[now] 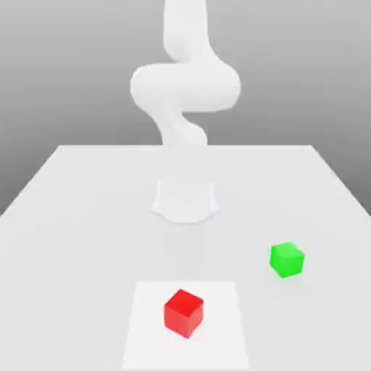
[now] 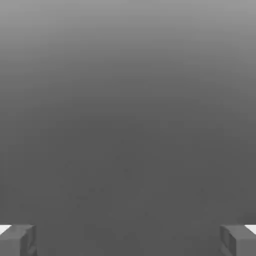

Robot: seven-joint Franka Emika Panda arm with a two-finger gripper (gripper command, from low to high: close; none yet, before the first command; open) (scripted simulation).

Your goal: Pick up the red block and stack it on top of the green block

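The gripper stands wide open: in the hand view its two grey, blocky fingertips sit far apart at opposite edges, with nothing between them but a smooth grey surface that darkens gradually across the picture. Neither block lies between the fingertips, and nothing is held.

In the exterior view the arm is a smooth, white, rounded shape that curves up from a round white base on the desk. The red block lies on the desk in front of that base, nearer the camera than the arm, and well apart from it. It is a plain bright red cube with smooth, unmarked faces, resting on a slightly lighter square patch of the desk. The green block is a plain bright green cube, also smooth and unmarked and a little smaller than the red one; it sits toward the exterior view's right of the red block, apart from it and off the patch. The desk is flat, matt and pale grey-white.
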